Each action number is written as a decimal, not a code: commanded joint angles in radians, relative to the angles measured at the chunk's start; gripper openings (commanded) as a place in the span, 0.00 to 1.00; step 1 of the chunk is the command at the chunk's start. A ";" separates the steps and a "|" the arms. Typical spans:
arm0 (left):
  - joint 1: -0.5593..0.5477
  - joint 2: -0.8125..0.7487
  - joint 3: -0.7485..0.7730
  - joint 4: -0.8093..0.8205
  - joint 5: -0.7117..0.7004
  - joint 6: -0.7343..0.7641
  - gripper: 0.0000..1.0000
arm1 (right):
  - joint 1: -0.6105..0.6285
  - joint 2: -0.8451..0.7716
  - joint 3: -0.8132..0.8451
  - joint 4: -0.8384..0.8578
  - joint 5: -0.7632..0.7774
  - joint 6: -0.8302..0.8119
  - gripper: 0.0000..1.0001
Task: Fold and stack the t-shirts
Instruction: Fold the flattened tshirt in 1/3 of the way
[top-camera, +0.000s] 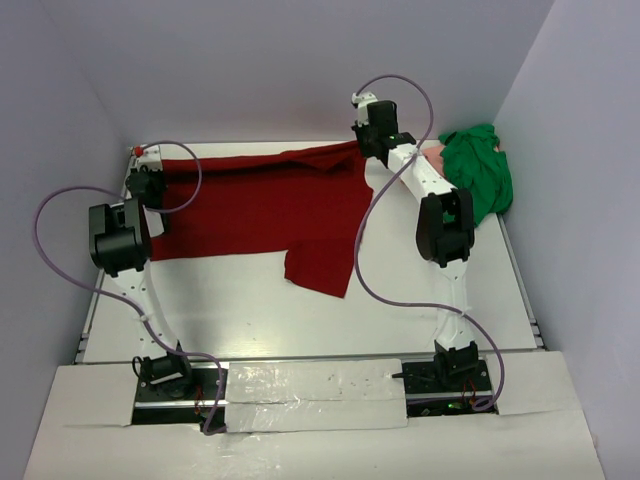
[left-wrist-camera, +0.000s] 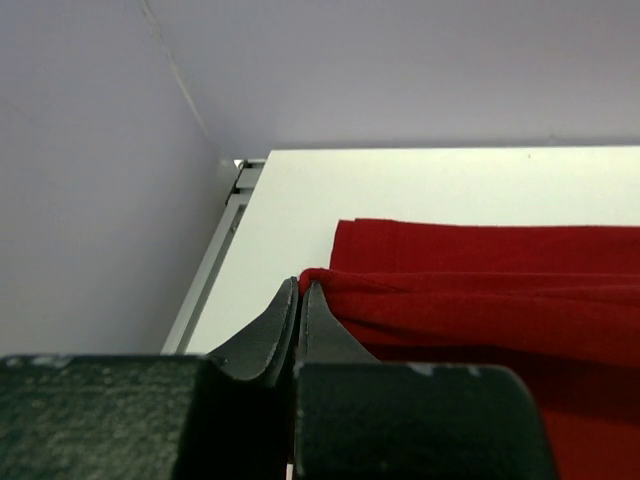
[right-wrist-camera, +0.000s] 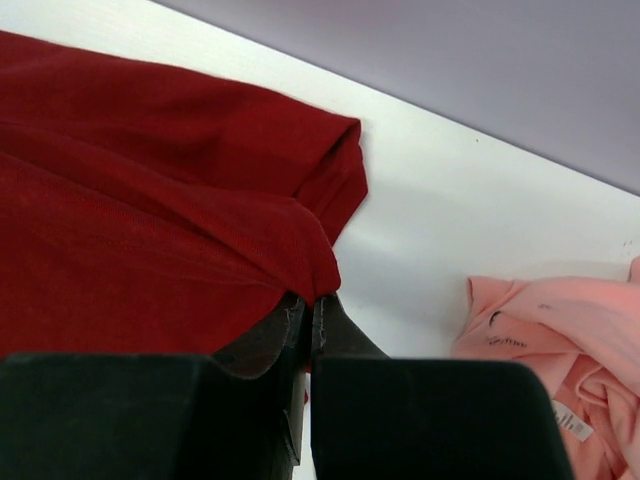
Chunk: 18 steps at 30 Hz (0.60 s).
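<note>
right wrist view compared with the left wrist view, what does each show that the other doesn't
Only the right wrist view shows the salmon-pink t-shirt, crumpled at the lower right with a small tag, and the right gripper shut on a bunched part of the maroon t-shirt. Only the left wrist view shows a metal side rail at the left, and the left gripper shut on a folded edge of the same shirt. Both show the maroon cloth lying on the white table, with a pale purple wall behind.

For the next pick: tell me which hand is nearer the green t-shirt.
Right. The right hand is just beside the green t-shirt; the left hand is far across the maroon t-shirt.
</note>
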 joint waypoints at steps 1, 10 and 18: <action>0.019 -0.097 -0.012 -0.007 0.005 -0.002 0.00 | -0.002 -0.083 0.001 -0.024 0.009 -0.003 0.00; 0.016 -0.158 -0.083 -0.042 0.055 0.008 0.03 | 0.001 -0.103 -0.033 -0.061 -0.012 0.005 0.00; 0.016 -0.197 -0.086 -0.171 0.085 -0.001 0.99 | 0.022 -0.086 0.018 -0.186 -0.077 -0.035 0.54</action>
